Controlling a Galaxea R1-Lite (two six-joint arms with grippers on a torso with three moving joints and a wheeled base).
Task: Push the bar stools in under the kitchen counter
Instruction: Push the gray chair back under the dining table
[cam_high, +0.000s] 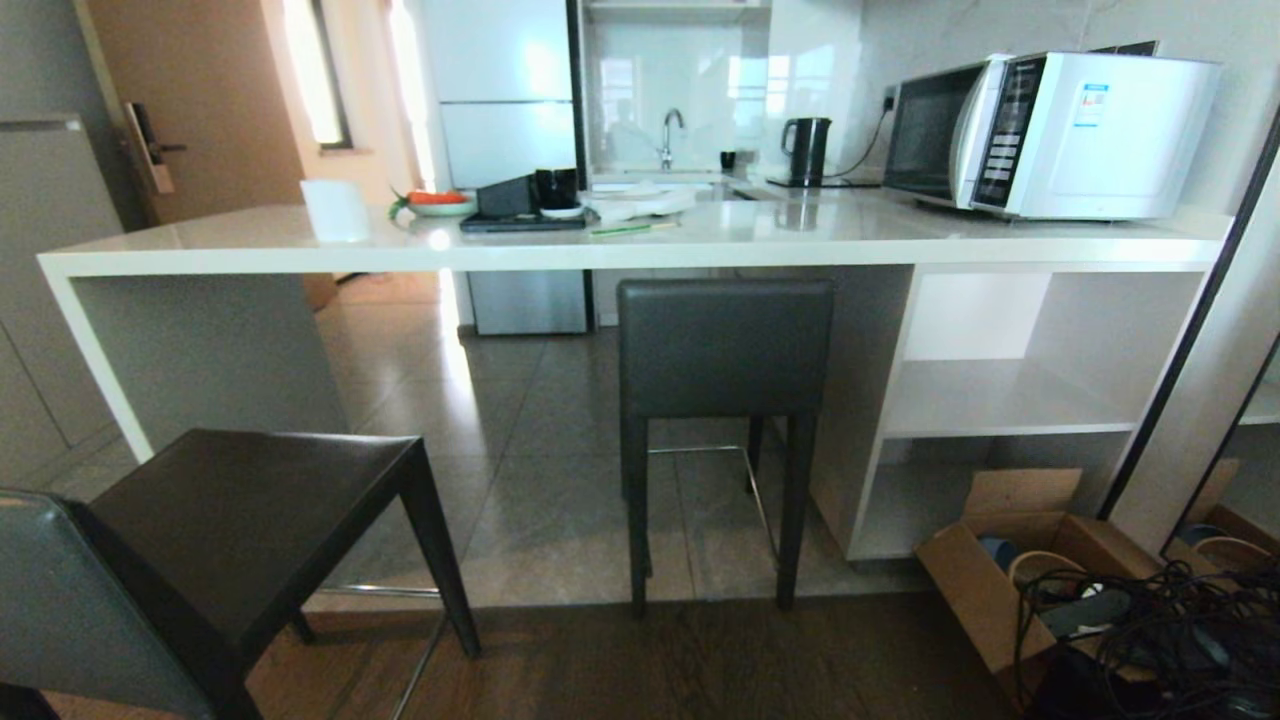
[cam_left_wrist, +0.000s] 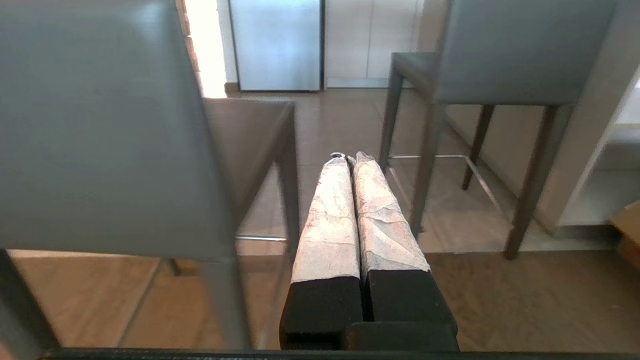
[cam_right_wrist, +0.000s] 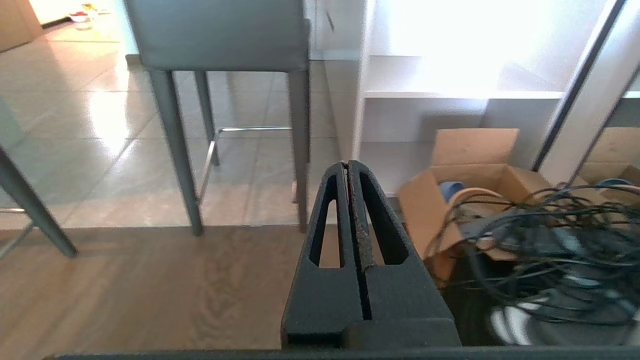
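1. Near stool (cam_high: 230, 540): pulled well out from the counter (cam_high: 640, 245) and turned at an angle, seat over the wood floor. It sits just left of the left gripper (cam_left_wrist: 348, 159), backrest close alongside, front leg just ahead of the fingertips.
2. Left gripper: closed, taped fingers pressed together, holding nothing, touching nothing.
3. Far stool (cam_high: 725, 350): ahead and right of the left gripper, ahead and left of the right gripper (cam_right_wrist: 348, 164). Backrest roughly at the counter edge, seat looks mostly under already. Rear legs at the tile/wood seam.
4. Right gripper: closed and empty, pointing forward near the shelf end. Box (cam_high: 1010, 570) and cables (cam_high: 1160, 620) just to its right.
5. Risks, my read:
   - Near stool is skewed. An off-centre push on the backrest probably rotates it instead of sliding it, and a high push on a tall stool could tip it.
   - Legs may catch on the tile/wood seam and stall or tilt it.
   - It may end up against the side panel (cam_high: 205, 350) or the far stool if not squared first.
   - Swinging the base right could snag the cables.
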